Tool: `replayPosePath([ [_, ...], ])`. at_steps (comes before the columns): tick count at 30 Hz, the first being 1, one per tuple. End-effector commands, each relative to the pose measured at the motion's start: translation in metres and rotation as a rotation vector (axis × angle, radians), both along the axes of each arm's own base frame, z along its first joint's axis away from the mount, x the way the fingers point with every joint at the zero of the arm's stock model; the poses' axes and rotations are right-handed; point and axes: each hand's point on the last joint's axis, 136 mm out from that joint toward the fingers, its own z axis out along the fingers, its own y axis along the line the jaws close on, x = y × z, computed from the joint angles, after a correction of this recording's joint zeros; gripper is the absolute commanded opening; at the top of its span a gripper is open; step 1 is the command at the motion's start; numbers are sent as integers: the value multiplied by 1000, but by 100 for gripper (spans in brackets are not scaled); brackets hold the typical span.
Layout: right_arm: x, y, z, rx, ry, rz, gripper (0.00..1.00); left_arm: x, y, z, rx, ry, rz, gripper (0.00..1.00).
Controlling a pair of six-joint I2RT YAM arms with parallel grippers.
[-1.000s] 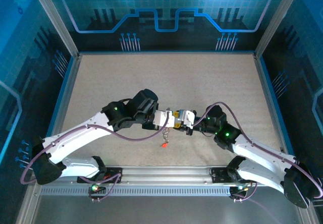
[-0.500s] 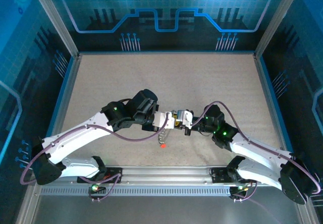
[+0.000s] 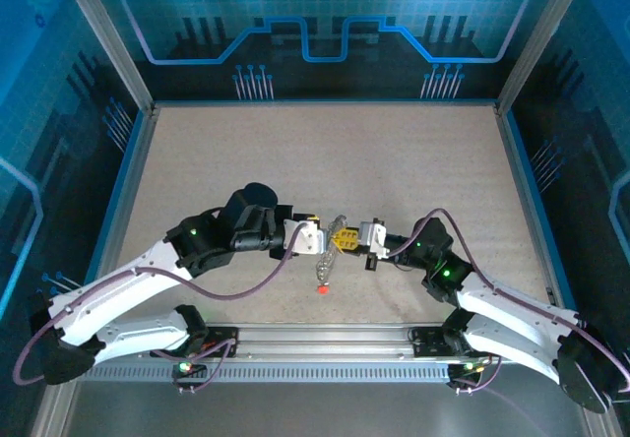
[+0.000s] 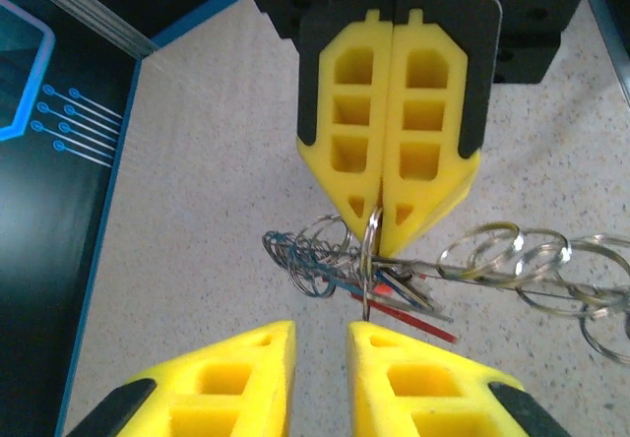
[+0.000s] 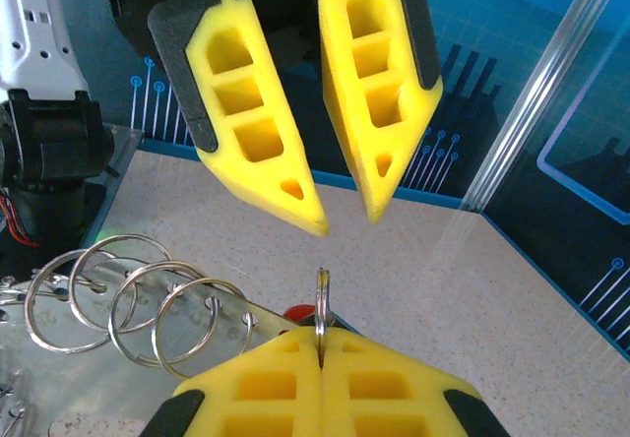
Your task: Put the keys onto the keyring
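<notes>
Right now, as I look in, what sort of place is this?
Probably a robot test or demonstration booth: a speckled table fenced by aluminium posts, blue wall panels printed with circuit patterns, and two white-and-black robot arms bolted to a rail at the near edge.

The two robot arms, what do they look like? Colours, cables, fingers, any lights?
The left arm and right arm have white link shells with black joint housings. A small green light glows on a black joint of each. A purple cable loops loosely along each arm. The left gripper and right gripper have chunky yellow fingers, tapering to points, with rectangular cut-out pockets and black backing.
</notes>
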Motion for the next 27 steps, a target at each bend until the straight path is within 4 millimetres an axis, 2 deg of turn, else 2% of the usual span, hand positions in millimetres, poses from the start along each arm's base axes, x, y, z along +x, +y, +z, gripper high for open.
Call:
replayPosePath([
  [1, -8, -1, 33, 105, -75, 21, 0, 0, -10, 16, -110, -14, -21, 22],
  [8, -9, -2, 37, 135, -73, 13, 0, -16, -17, 9, -106, 47, -104, 25],
  [14, -9, -3, 41, 144, -79, 11, 0, -17, -18, 6, -103, 60, -113, 24],
  [17, -10, -3, 41, 139, -86, 10, 0, -18, -15, 5, -99, 69, -105, 27],
  [21, -9, -5, 42, 138, -88, 0, 0, -24, -15, 4, -140, 60, -127, 40],
  [27, -14, -4, 43, 125, -94, 24, 0, -18, -16, -1, -141, 49, -103, 38],
])
